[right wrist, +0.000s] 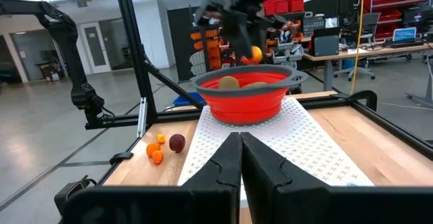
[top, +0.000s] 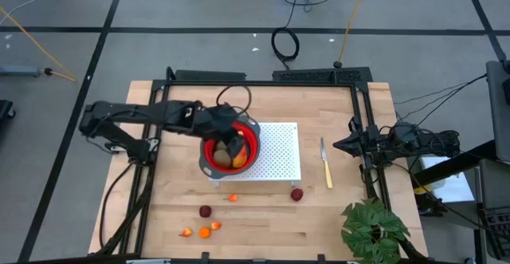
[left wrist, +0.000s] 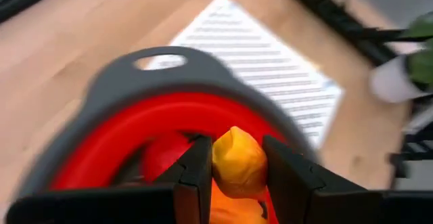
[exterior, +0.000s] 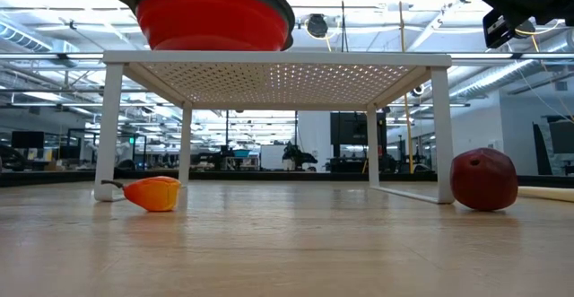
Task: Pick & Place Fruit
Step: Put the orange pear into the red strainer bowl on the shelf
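A small orange fruit piece (left wrist: 238, 162) is clamped in the left claw (left wrist: 233, 173) just above the red bowl (top: 249, 151) on the white perforated rack (top: 280, 148). Two dark red balls (top: 296, 194) lie on the tabletop (top: 263, 224). The right claw (right wrist: 240, 158) waits at the right edge, fingers together.

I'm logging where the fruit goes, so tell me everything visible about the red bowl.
The red bowl is round with a grey rim and grey handle tabs, and looks like soft plastic. It sits upright on the white perforated rack, at its left end. Olive-brown ovals lie inside. The left gripper hangs over it, shut on an orange piece.
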Robot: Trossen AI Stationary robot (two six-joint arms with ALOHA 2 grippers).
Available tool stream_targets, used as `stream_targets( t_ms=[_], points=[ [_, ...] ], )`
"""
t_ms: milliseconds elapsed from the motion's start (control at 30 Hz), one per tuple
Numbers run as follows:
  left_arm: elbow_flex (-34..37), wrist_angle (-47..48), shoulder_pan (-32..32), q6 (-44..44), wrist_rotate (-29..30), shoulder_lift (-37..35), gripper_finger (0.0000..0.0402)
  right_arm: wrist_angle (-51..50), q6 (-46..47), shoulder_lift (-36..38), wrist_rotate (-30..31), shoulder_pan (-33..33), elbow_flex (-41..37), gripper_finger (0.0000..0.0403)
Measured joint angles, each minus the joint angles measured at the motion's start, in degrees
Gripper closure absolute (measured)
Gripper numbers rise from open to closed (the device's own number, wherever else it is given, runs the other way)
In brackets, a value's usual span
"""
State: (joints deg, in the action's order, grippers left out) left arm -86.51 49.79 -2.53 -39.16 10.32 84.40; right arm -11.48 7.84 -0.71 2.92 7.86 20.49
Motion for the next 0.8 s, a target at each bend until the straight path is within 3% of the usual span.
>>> stream_targets(
  t_ms=[300, 600, 800],
  points=[
    [-0.73, 8.24, 3.85, 7.16, 0.03, 2.66, 0.0298, 0.01, 0.0, 0.0, 0.02, -0.01, 0.0, 0.0403],
    [-0.8, 8.68, 5.63, 17.27, 1.69, 3.25, 0.0298, 0.0, 0.0, 0.0, 0.01, 0.0, 0.0, 0.0403],
    [-0.82, 8.66, 5.63, 19.14, 1.2, 4.83, 0.0298, -0.17, 0.0, 0.0, 0.02, 0.0, 0.0, 0.0403]
  ],
)
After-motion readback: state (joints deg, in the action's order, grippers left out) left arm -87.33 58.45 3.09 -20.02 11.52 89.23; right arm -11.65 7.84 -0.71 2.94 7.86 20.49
